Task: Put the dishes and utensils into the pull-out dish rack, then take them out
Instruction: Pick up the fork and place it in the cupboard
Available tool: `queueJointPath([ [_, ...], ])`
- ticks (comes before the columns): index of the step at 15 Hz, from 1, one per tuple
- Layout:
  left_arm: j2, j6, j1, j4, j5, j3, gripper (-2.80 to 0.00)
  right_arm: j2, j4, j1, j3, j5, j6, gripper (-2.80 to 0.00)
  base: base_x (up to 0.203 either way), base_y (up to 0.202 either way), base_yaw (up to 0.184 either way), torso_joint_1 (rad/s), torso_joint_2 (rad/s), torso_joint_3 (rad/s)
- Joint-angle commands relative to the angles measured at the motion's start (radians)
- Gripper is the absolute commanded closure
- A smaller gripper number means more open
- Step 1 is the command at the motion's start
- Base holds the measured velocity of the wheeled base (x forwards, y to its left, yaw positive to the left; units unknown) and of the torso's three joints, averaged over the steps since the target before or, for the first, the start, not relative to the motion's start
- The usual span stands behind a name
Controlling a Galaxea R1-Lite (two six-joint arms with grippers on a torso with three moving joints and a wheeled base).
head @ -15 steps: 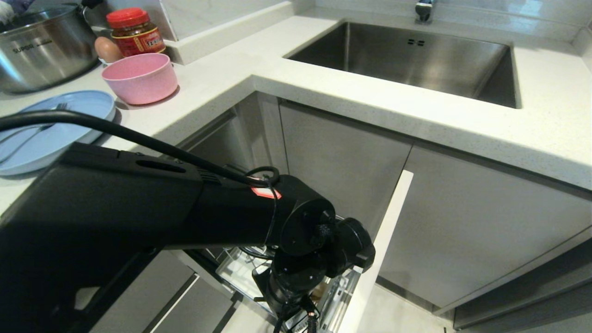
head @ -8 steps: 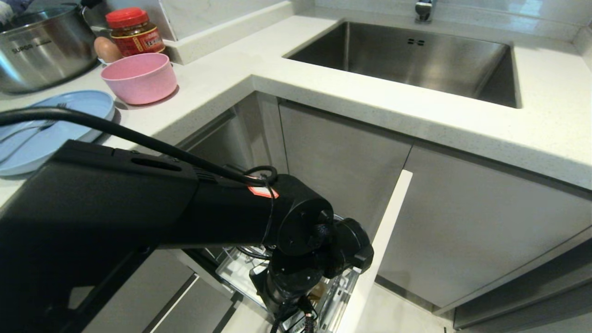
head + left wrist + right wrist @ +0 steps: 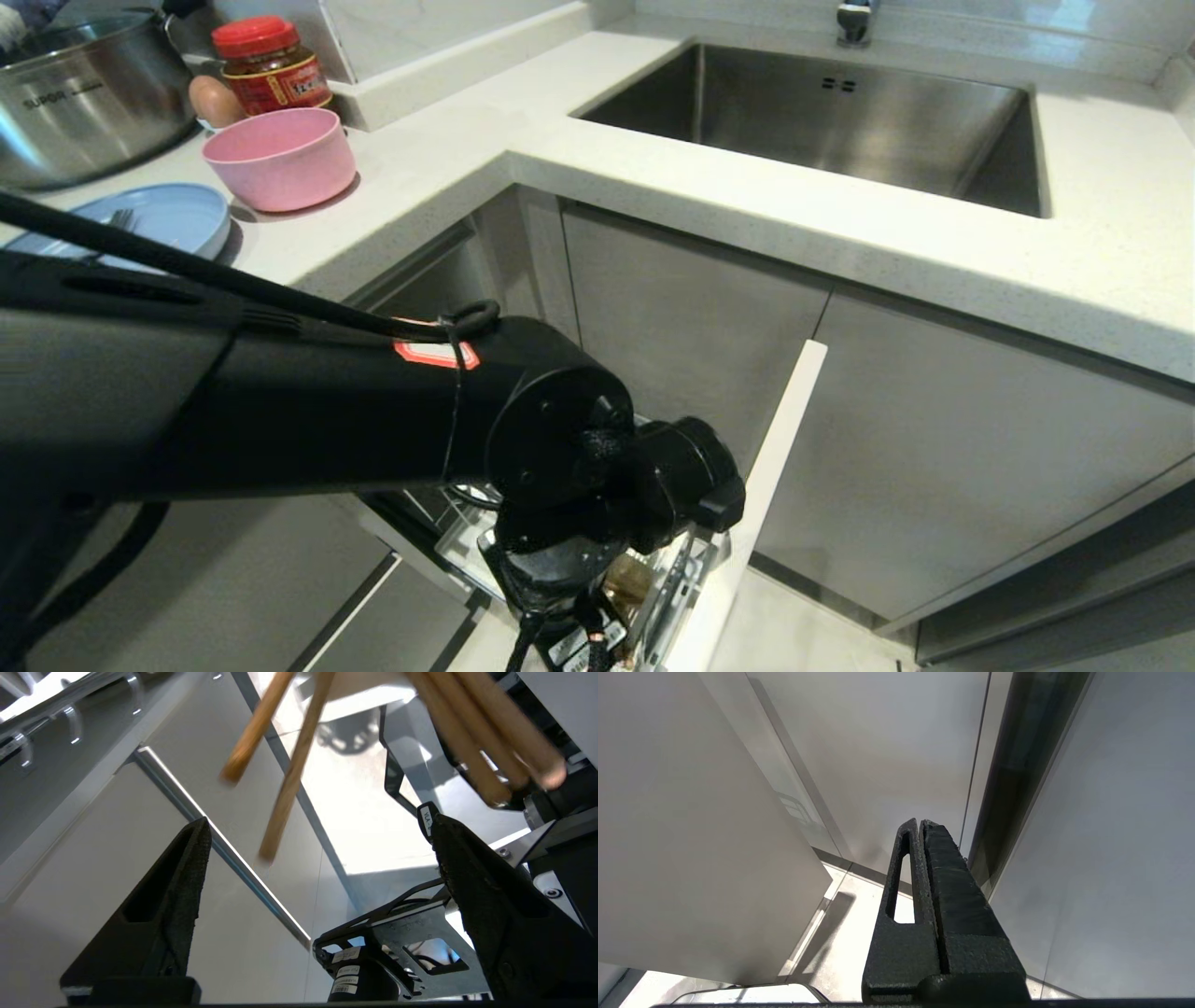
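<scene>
From my head, my left arm reaches down into the chrome wire pull-out dish rack (image 3: pixel 695 579); it now sits higher than before. The light-blue round plate (image 3: pixel 177 217) and matte pink bowl (image 3: pixel 280 157) wait on the table. At my left wrist, my left jaws (image 3: pixel 317 835) stand spread, freshly opened, with the thin wooden chopsticks (image 3: pixel 285 765) loose between them; loading continues, plate next. My right jaws (image 3: pixel 922 830) are pressed together.

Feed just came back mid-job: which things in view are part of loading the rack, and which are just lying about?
Job things:
- plate, with a utensil on it
- bowl
- chopsticks
- rack
- left end effector, open by the chopsticks

Lying about:
- pot
- red-lidded jar
- egg
- sink
</scene>
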Motion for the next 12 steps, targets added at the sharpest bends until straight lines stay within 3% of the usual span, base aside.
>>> queueJointPath([
  [1,-0.073,-0.007,0.002,0.007,0.015,0.011,-2.8,-0.004,0.0,0.0,0.0,0.0,0.0,0.0,0.0,0.0,0.0,0.0,0.0,0.0],
  [4,-0.152,-0.018,0.002,0.007,0.063,0.036,-2.8,-0.003,0.0,0.0,0.0,0.0,0.0,0.0,0.0,0.0,0.0,0.0,0.0,0.0],
  [5,-0.181,-0.024,0.003,0.007,0.088,0.05,0.0,-0.004,0.0,0.0,0.0,0.0,0.0,0.0,0.0,0.0,0.0,0.0,0.0,0.0],
  [10,-0.301,-0.081,0.018,0.001,0.2,0.054,0.0,-0.003,0.0,0.0,0.0,0.0,0.0,0.0,0.0,0.0,0.0,0.0,0.0,0.0],
  [12,-0.343,-0.084,0.043,-0.009,0.214,0.05,0.0,-0.004,0.0,0.0,0.0,0.0,0.0,0.0,0.0,0.0,0.0,0.0,0.0,0.0],
])
